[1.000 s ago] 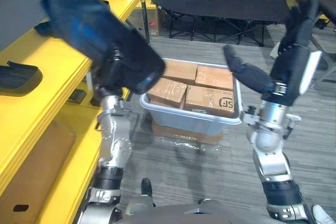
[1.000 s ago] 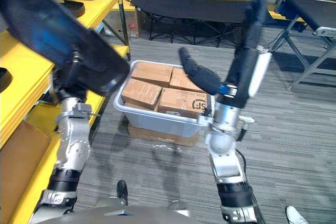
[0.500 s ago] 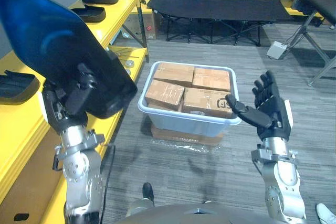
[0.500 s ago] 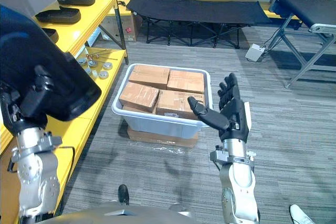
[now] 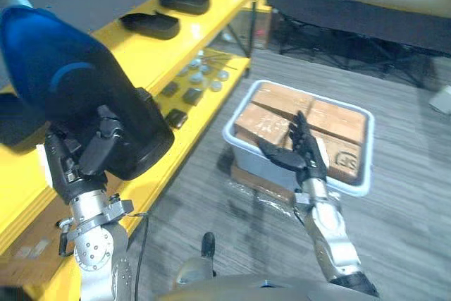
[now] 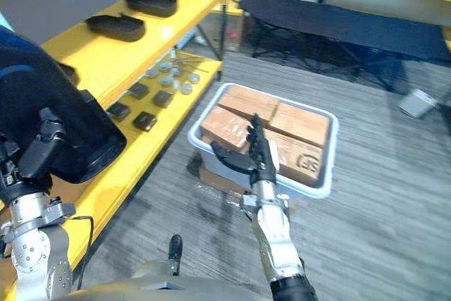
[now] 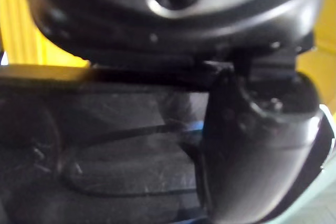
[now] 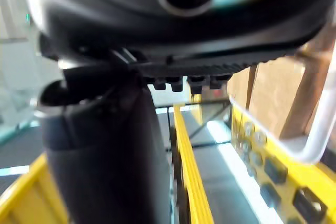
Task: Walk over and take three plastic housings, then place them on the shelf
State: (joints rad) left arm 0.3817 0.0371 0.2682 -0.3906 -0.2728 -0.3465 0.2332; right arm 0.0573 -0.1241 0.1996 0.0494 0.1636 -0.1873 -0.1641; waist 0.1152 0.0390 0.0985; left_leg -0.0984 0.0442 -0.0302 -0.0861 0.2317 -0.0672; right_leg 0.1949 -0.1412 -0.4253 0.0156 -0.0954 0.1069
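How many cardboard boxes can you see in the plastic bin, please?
4 boxes in the bin: two on the far side, two nearer, partly behind the right hand. Others may lie underneath.

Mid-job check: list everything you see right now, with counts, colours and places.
Shelf: one, yellow, robot's left.
Shelf housings: four, black, upper level.
Small parts: several, dark and silver, lower level.
Bin: one, pale grey, floor.
Cardboard boxes: four showing, brown, inside bin.
Cot: one, black, beyond bin.
Held housing: one, dark with blue sheen, raised at left.
Left robot hand: shut round held housing.
Right robot hand: open, before bin.
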